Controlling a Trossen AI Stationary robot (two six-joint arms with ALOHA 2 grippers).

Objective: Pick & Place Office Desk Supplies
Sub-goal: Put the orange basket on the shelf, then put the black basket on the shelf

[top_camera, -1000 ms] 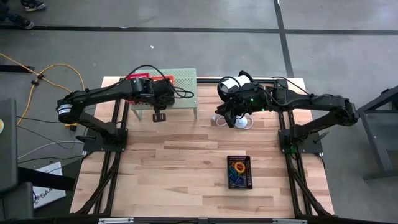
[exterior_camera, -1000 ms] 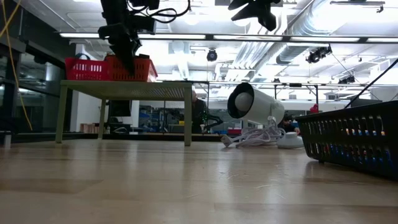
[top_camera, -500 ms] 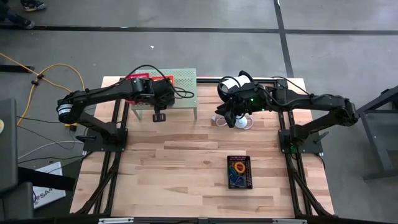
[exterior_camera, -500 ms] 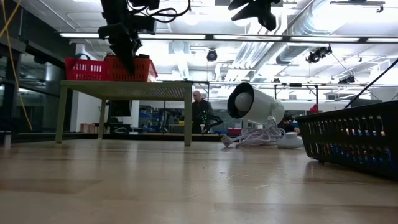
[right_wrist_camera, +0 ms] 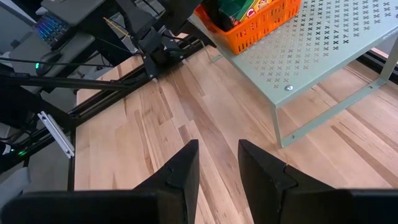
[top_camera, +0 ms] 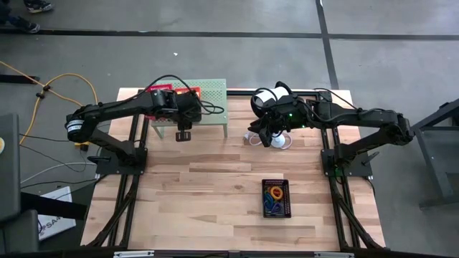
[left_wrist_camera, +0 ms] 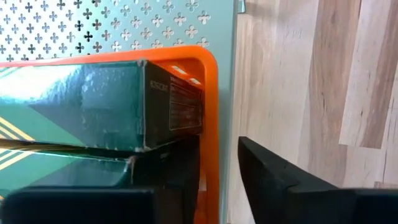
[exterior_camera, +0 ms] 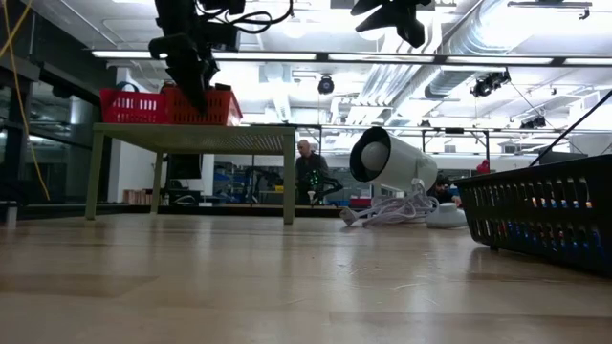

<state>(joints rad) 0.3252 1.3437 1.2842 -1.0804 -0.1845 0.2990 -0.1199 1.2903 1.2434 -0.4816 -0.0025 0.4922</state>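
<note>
A red mesh basket [top_camera: 172,89] stands on the pale-green perforated stand [top_camera: 213,100] at the table's far left. Flat green packs [left_wrist_camera: 81,99] lie in the orange basket beside it. My left gripper [left_wrist_camera: 219,149] hangs open over the basket's end wall [left_wrist_camera: 211,124], pointing steeply down, with one finger inside the basket and one outside. My right gripper [right_wrist_camera: 217,152] stands open in the air near the white cylinder device [top_camera: 265,97], with nothing between its fingers. A black mesh basket [top_camera: 275,198] holding coloured loops rests on the table nearer the front. My left gripper straddles the orange basket's end wall [left_wrist_camera: 210,93] from above. The outer finger [left_wrist_camera: 273,180] stands clear of the wall. The inner finger [left_wrist_camera: 174,180] lies close beside the wall and a green pack; whether it touches either, I cannot tell. The basket rests on the stand.
The white cylinder device [exterior_camera: 392,162] with its cable lies at the far middle, under my right arm. Black frame rails [top_camera: 326,154] run along both table sides. Bare wood lies between the stand and the black basket [exterior_camera: 545,215]. A person stands in the room behind.
</note>
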